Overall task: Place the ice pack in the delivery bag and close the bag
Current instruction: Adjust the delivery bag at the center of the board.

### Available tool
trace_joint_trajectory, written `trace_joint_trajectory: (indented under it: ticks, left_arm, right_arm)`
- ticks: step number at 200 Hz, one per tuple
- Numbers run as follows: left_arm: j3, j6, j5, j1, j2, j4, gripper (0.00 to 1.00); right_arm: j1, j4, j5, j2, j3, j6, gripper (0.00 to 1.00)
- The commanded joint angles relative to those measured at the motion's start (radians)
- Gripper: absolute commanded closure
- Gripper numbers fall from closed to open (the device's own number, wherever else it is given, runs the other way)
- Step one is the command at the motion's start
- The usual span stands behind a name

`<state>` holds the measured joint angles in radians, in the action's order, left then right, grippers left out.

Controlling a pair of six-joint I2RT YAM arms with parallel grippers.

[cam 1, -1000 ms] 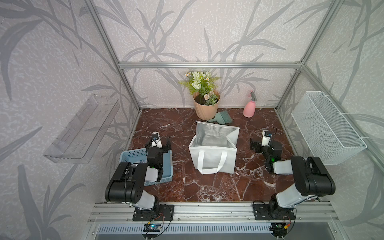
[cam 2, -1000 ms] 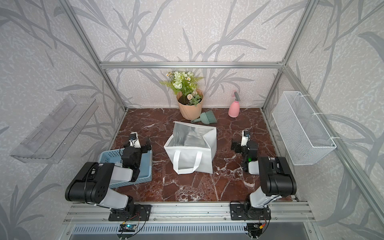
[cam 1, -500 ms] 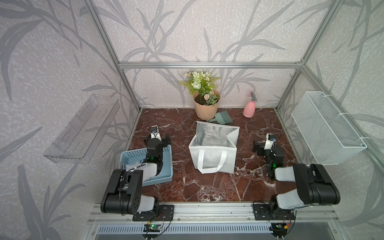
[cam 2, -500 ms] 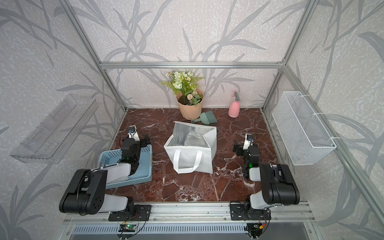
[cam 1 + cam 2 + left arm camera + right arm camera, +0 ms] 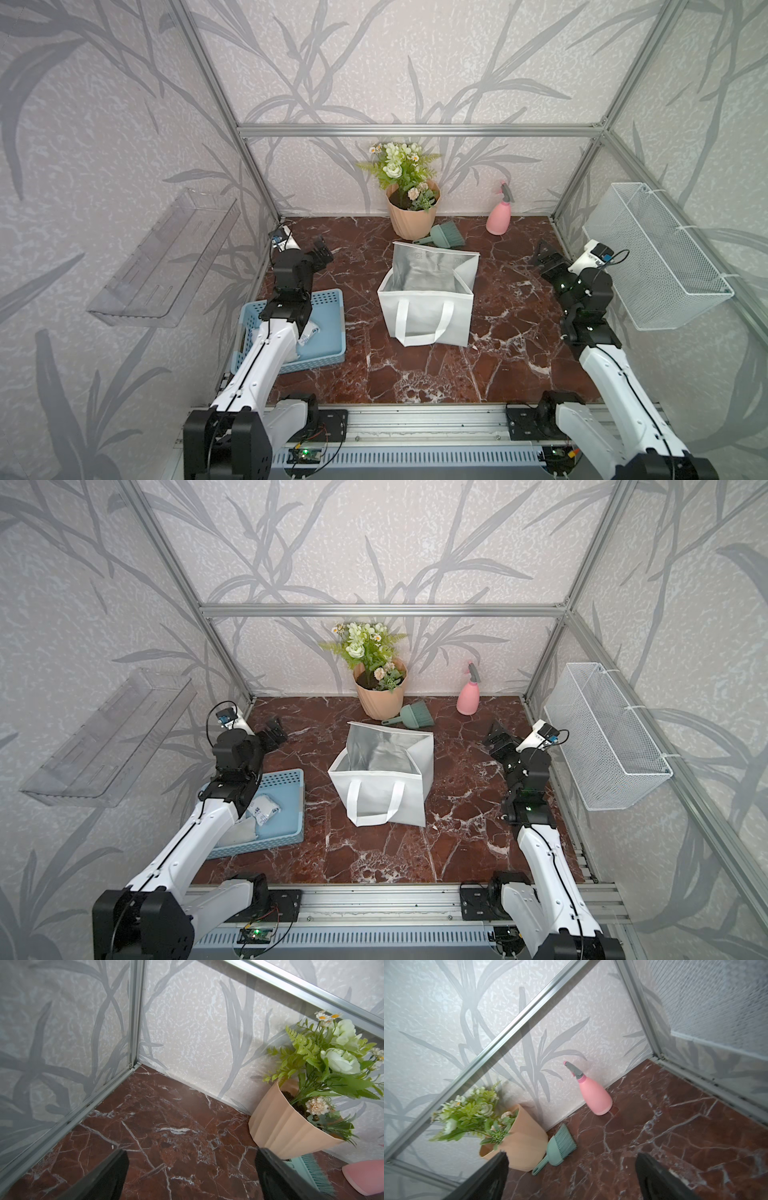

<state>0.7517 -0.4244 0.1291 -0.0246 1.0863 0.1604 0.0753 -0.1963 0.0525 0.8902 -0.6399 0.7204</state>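
Delivery bag [image 5: 424,316]: matt cloth, seemingly foil-lined.

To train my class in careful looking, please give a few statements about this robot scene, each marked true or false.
1. The boxy white fabric delivery bag with silver lining stands open on the red marble tabletop. True.
2. The left hand is shut on the small pale soft ice pack. False: that hand is open and empty, and the ice pack lies in the blue perforated plastic basket.
3. The pink plastic spray bottle stands upright by the back wall. True.
4. The teal bristle brush lies inside the delivery bag. False: it lies on the tabletop beside the peach ribbed flowerpot.
5. The right hand is open and holds nothing. True.
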Motion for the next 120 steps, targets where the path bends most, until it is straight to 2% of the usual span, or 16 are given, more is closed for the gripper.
trace_joint_trajectory:
  ticks: [1,23,43,50,64,92,101,120]
  left_arm:
    - [0.041,-0.062,-0.049,0.003,-0.010,-0.109,0.00]
    - [0.041,-0.059,-0.051,0.003,0.000,-0.137,0.00]
    - [0.056,-0.047,-0.047,0.003,0.030,-0.172,0.00]
    - [0.057,-0.040,-0.054,0.003,0.038,-0.176,0.00]
    - [0.048,-0.004,-0.080,0.003,0.043,-0.161,0.00]
    - [0.034,-0.007,-0.086,0.002,0.041,-0.152,0.00]
    - [0.030,-0.005,-0.089,-0.001,0.039,-0.152,0.00]
    - [0.032,0.000,-0.086,-0.007,0.043,-0.159,0.00]
  right_arm:
    - [-0.033,0.319,0.132,0.055,-0.180,0.059,0.01]
    - [-0.195,0.648,-0.025,0.155,-0.439,-0.125,0.01]
    - [-0.374,0.889,-0.220,0.245,-0.627,-0.195,0.01]
    - [-0.428,0.955,-0.268,0.268,-0.679,-0.196,0.01]
    - [-0.511,1.047,-0.285,0.306,-0.750,-0.207,0.01]
    - [-0.741,1.242,-0.490,0.397,-0.877,-0.172,0.01]
    - [-0.792,1.288,-0.532,0.429,-0.913,-0.152,0.00]
    - [-0.868,1.369,-0.575,0.498,-1.000,-0.107,0.06]
